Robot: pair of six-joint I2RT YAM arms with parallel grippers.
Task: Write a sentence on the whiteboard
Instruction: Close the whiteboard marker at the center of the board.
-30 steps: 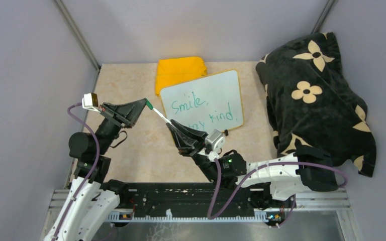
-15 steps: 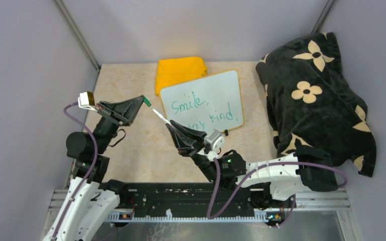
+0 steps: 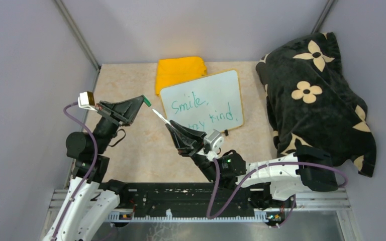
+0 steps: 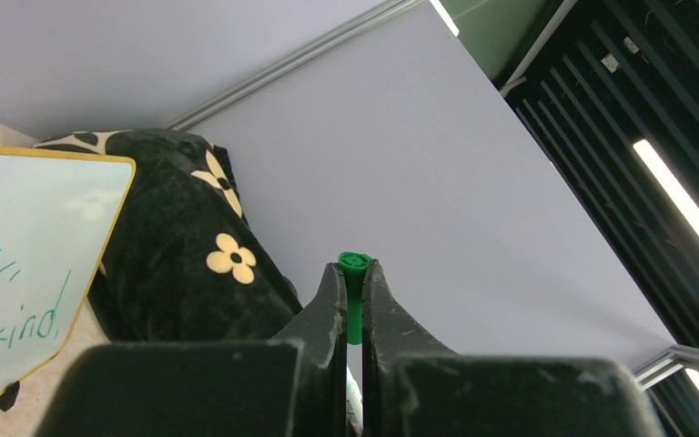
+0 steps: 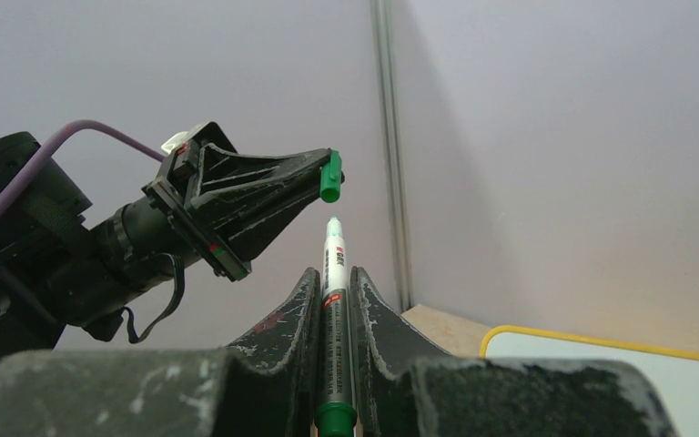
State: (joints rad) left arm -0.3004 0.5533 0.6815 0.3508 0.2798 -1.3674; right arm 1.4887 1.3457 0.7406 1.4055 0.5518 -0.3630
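We see the whiteboard [image 3: 221,85], with the sentence [image 3: 201,111] in green, lying just beyond and right of our right gripper [image 3: 169,123], whose jaws clamp the marker [image 3: 161,116]. Our left gripper [image 3: 143,102], jaws pinched on the green cap [image 3: 148,103], hangs just off the marker's tip, not touching.

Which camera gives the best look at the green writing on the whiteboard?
The top external view: the sentence reads across both lines on the whiteboard, though the right gripper covers part of the lower line. The left wrist view shows only the line endings; the right wrist view shows a blank corner.
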